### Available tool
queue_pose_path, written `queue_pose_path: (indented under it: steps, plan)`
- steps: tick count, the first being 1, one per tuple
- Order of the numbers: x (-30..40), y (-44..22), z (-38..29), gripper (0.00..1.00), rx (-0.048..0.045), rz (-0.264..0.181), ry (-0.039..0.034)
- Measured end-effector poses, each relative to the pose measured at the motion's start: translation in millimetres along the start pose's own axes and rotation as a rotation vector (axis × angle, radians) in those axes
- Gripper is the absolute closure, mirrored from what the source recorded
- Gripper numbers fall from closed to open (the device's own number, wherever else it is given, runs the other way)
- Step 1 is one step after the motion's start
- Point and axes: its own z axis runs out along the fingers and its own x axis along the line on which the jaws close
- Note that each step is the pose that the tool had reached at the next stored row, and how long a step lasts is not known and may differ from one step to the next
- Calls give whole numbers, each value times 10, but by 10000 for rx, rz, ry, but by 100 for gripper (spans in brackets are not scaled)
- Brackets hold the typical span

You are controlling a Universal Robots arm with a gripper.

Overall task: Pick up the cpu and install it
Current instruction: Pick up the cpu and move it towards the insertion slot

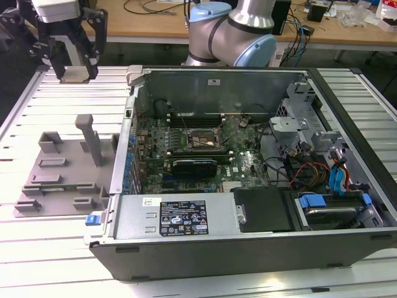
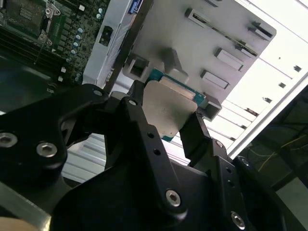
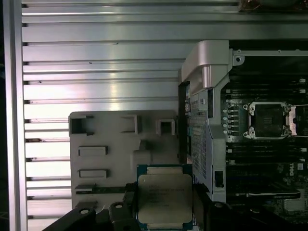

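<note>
— Black gripper (image 2: 167, 109) links up close, screw heads showing. Clamped on anything?
— Yes: closed onto the cpu (image 2: 166, 118), one finger (image 2: 136, 96) pressed against each of two opposite edges. Silvery top face plain in both wrist views, with a green rim peeking out around it.
— Touching the grey tray (image 3: 103, 144)?
— Seemingly not. Held over the slatted table (image 1: 62, 239) at the exterior view's far left, beyond the tray and apart from it. Well apart from the computer case (image 1: 248, 248) too. Well above the slats.
— Flat or tilted?
— Roughly level, going by the first wrist view.
— And the tray itself?
— Resting on the slats just beside the case's side wall. Raised blocks on it, plus one tall post (image 1: 92, 139) standing upright.
— State of the case?
— Open on top, motherboard (image 1: 242, 161) exposed. Square socket (image 3: 267, 118) set in the board, dark recess inside a metal frame.
— Rest of the arm?
— Grey and pale-blue joint (image 1: 232, 28) behind the case's far wall.
</note>
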Motion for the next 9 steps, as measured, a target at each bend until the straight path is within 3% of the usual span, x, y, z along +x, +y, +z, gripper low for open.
queue_pose_path:
  steps: [9]
  plan:
    - [-138,3,3,45,0,-1,0]
